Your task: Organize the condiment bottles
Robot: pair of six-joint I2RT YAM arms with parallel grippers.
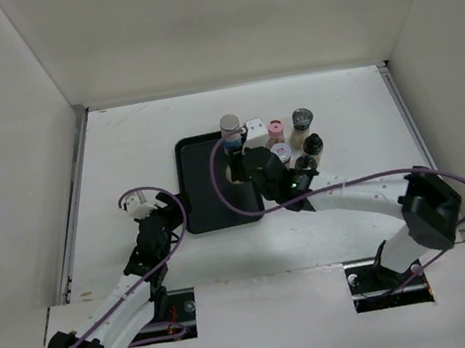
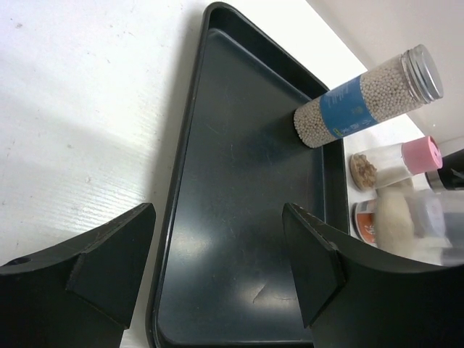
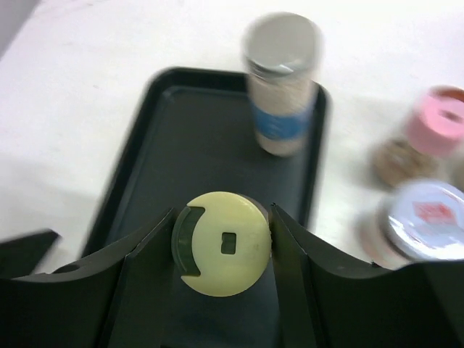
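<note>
My right gripper (image 3: 221, 246) is shut on a bottle with a pale yellow cap (image 3: 232, 254) and holds it over the right part of the black tray (image 3: 145, 181). A silver-capped jar with a blue label (image 3: 281, 94) stands in the tray's far right corner; it also shows in the top view (image 1: 230, 129). A pink-capped jar (image 3: 433, 129) and a white-purple-capped jar (image 3: 424, 221) stand on the table right of the tray. My left gripper (image 2: 217, 268) is open and empty over the tray's near left edge (image 2: 174, 217).
In the top view, white-capped (image 1: 255, 128), pink-capped (image 1: 276, 129), grey-capped (image 1: 301, 118) and black-capped (image 1: 313, 143) bottles cluster just right of the tray (image 1: 202, 205). White walls enclose the table on three sides.
</note>
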